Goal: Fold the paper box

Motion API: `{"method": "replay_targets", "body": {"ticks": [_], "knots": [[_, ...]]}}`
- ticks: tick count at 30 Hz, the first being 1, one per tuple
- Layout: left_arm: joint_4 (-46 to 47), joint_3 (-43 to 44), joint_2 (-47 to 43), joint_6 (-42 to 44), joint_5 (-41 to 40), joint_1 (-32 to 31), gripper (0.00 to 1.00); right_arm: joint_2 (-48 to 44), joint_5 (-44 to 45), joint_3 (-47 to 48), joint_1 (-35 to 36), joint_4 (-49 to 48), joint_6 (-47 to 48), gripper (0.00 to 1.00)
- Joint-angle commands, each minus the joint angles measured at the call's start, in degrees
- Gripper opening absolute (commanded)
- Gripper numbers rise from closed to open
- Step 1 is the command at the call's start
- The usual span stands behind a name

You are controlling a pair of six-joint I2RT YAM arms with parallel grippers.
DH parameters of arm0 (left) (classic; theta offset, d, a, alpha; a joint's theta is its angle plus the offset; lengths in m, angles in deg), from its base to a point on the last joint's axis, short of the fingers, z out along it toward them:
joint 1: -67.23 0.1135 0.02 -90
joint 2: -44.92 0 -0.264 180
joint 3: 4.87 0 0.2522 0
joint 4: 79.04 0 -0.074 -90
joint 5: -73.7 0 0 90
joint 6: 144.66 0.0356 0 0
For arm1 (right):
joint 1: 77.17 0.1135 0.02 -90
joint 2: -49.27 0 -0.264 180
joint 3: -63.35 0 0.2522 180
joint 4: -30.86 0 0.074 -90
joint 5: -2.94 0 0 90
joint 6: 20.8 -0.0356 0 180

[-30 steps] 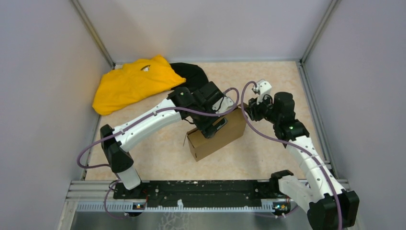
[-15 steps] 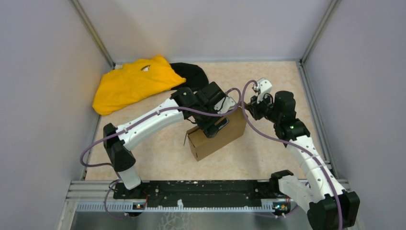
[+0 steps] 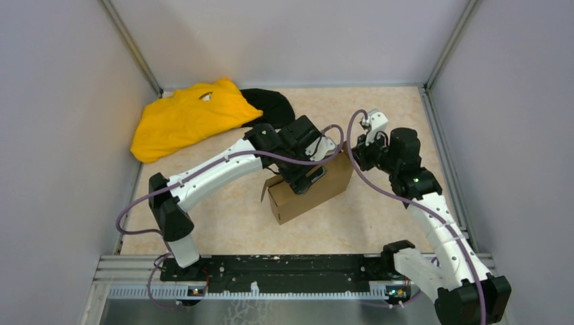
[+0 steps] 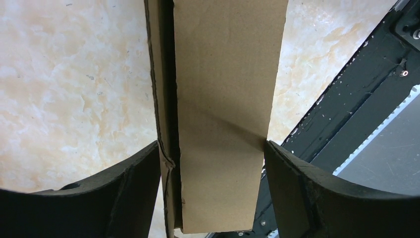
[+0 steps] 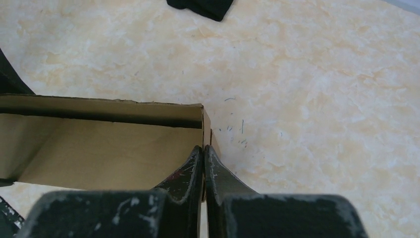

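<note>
**A:** Two grippers and one plain brown, shallow rectangular cardboard box (image 3: 332, 184). Where is it?

**B:** It is held up above the beige marbled table (image 3: 230, 227), roughly mid-table and turned at a slant. Both arms reach in over it.

**A:** What about the left gripper (image 4: 213, 148)?

**B:** It is above the middle of the box with its jaws spread wide. One black finger presses against each side of a cardboard panel, and the panel fills the gap between them. It has hold of the box.

**A:** And the right gripper (image 5: 203, 151)?

**B:** That one is at the box's far right corner. Its two fingers (image 5: 190, 171) are squeezed together, with their tips at the top of the end wall. I cannot tell whether a thin edge of cardboard is nipped between them.

**A:** Is anything else around the box?

**B:** A crumpled yellow cloth (image 3: 186, 118) lies well beyond the box, off to its far left. A black cloth (image 3: 274, 105) lies behind the box, touching the yellow one. Neither cloth touches the cardboard.
</note>
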State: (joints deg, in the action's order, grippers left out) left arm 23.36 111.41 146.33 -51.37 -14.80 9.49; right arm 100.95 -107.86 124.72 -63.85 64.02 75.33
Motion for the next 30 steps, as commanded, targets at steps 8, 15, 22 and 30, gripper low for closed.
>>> {"method": "replay_targets", "body": {"ticks": [8, 15, 22, 30], "knots": [[1.82, 2.53, 3.24, 2.65, -3.31, 0.08, 0.77, -1.62, 1.14, 6.02, 0.05, 4.97, -3.59, 0.00], [2.53, 3.09, 3.87, 3.69, -3.37, 0.99, 0.72, -2.33, 2.85, 5.72, 1.43, 6.76, -4.18, 0.00], [2.64, 3.91, 4.81, 4.15, -3.00, 1.64, 0.72, -2.46, 3.05, 5.02, 1.88, 6.50, -4.98, 0.00], [2.95, 3.70, 5.15, 4.66, -3.19, 2.43, 0.72, -2.37, 3.59, 3.17, 3.04, 5.09, -5.74, 0.00]]}}
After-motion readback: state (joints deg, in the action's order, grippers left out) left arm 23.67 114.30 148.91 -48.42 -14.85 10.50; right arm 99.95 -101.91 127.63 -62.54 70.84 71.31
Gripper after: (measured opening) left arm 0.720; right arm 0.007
